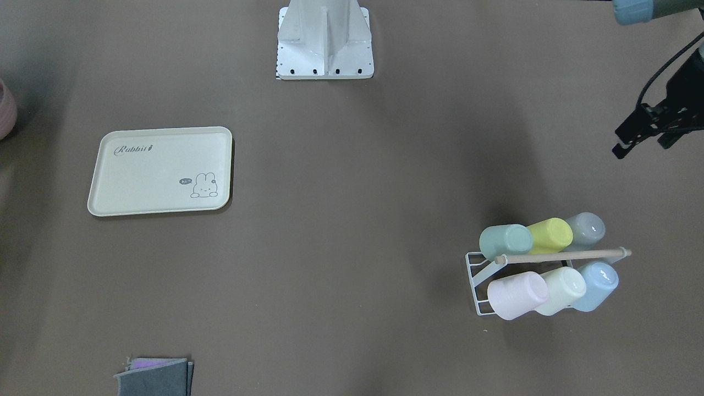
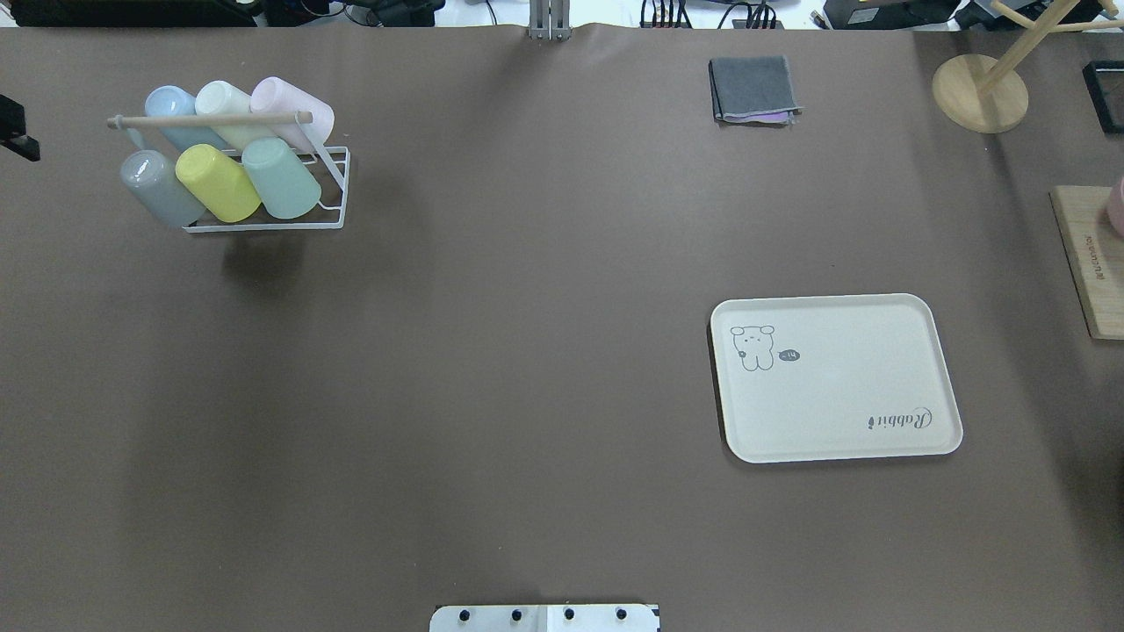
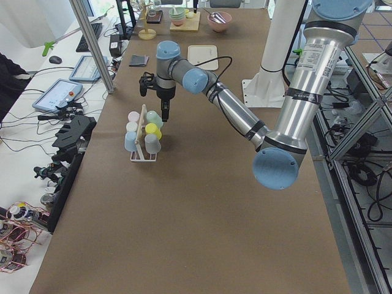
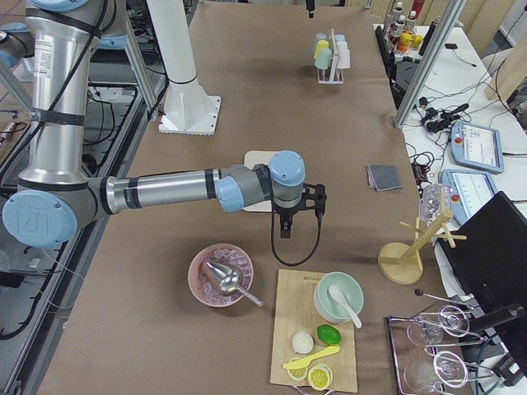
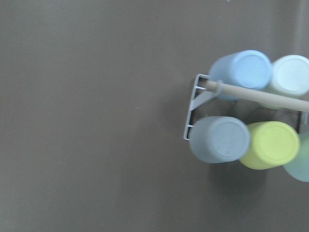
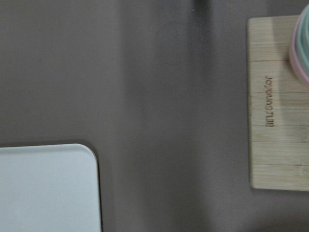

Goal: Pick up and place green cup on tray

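The green cup (image 1: 506,242) is mint green and lies tilted on a white wire rack (image 1: 477,286) with several other cups; it is the end cup of the row nearer the robot, next to a yellow-green cup (image 1: 551,235). It also shows in the overhead view (image 2: 281,177) and at the left wrist view's edge (image 5: 301,164). The cream tray (image 1: 159,170) with "Rabbit" script lies flat and bare across the table (image 2: 834,377). My left gripper (image 1: 643,146) hovers open beside the rack, apart from the cups. My right gripper (image 4: 288,220) hangs beside the tray; it is open.
A folded grey cloth (image 2: 755,88) lies at the far edge. A wooden cutting board (image 2: 1089,263) with bowls, a pink bowl (image 1: 4,107) and a wooden stand (image 2: 979,92) are at the robot's right end. The robot base (image 1: 324,41) stands mid-table.
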